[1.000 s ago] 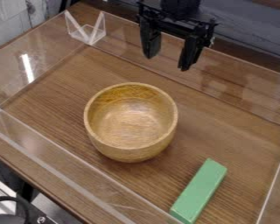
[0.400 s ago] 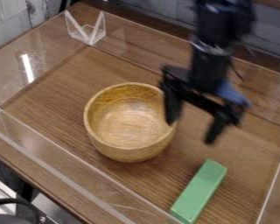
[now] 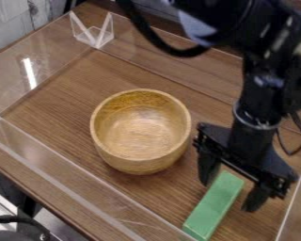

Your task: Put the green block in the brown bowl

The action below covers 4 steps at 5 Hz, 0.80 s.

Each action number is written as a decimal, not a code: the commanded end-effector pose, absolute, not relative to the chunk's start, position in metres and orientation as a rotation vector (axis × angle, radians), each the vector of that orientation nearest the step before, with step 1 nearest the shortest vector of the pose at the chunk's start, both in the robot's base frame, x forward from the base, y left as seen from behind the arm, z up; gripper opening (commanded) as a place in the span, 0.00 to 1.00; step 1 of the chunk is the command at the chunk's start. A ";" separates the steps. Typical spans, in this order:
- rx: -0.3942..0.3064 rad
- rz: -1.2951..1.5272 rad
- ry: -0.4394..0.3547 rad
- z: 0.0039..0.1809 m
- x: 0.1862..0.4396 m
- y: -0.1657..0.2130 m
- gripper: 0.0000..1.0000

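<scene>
Risk: your open black fingers [image 3: 240, 184] are straddling the long flat bright-green block [image 3: 213, 210] beside the round light-brown wooden bowl [image 3: 140, 129]; a misaligned descent could be knocking it askew.

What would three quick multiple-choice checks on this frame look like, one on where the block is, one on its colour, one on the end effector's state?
1. Where is the block?
A. Inside the bowl
B. On the table near the front right, outside the bowl
C. Held up in the air

2. What colour is the block?
A. Red
B. Blue
C. Green

3. How does the end effector stand?
A. Open, its fingers spread above the block's far end
B. Shut on the block
C. Shut on the bowl's rim

Answers:
1. B: the block lies flat on the wooden table, to the right of the bowl and nearer the front, and the bowl is empty.
2. C: it is plain bright green.
3. A: the two fingers stand clearly apart and point down, with nothing gripped between them.
</scene>
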<state>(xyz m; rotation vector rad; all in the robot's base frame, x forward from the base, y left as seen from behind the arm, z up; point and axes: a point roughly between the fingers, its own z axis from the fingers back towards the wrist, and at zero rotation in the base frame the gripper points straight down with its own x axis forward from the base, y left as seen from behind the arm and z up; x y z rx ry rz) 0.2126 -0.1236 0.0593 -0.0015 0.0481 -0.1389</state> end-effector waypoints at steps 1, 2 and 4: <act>-0.022 -0.153 0.000 0.058 0.215 -0.130 1.00; -0.021 -0.157 -0.003 0.054 0.216 -0.126 1.00; -0.024 -0.168 -0.005 0.053 0.217 -0.123 1.00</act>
